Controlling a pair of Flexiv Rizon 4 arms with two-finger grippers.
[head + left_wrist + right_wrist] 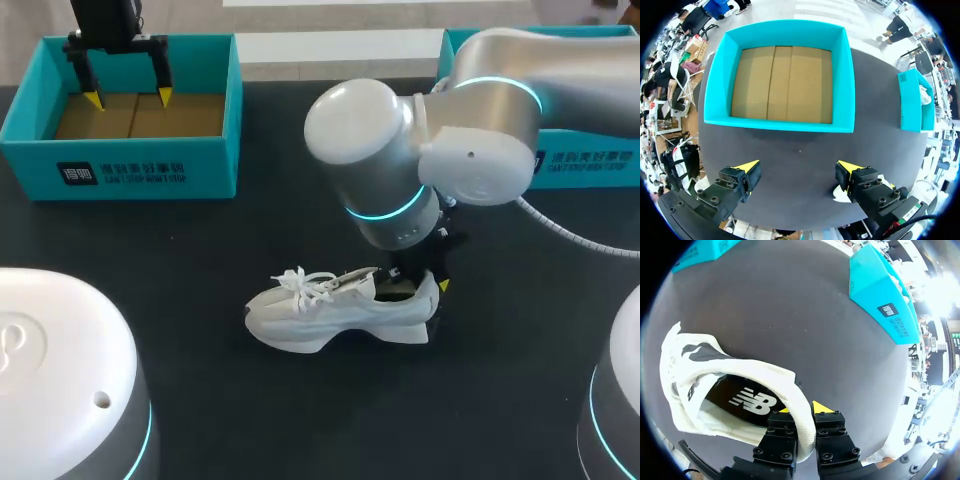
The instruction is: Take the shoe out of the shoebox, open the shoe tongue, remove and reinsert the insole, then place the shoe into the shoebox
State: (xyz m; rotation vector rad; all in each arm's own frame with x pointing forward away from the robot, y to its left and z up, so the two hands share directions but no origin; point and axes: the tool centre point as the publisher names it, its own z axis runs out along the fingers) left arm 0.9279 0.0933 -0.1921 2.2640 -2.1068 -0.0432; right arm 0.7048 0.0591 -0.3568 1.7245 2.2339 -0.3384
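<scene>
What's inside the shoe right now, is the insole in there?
A dark insole lies inside the shoe; its toe end is hidden under the upper. The right end effector is shut on the heel, one finger inside.

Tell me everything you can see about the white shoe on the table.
The shoe is a white sneaker with a thick white sole and white laces. It stands upright on the dark table, outside the shoebox, toe toward my left. A dark insole shows inside. The right gripper pinches its heel collar, one finger inside, one outside.
</scene>
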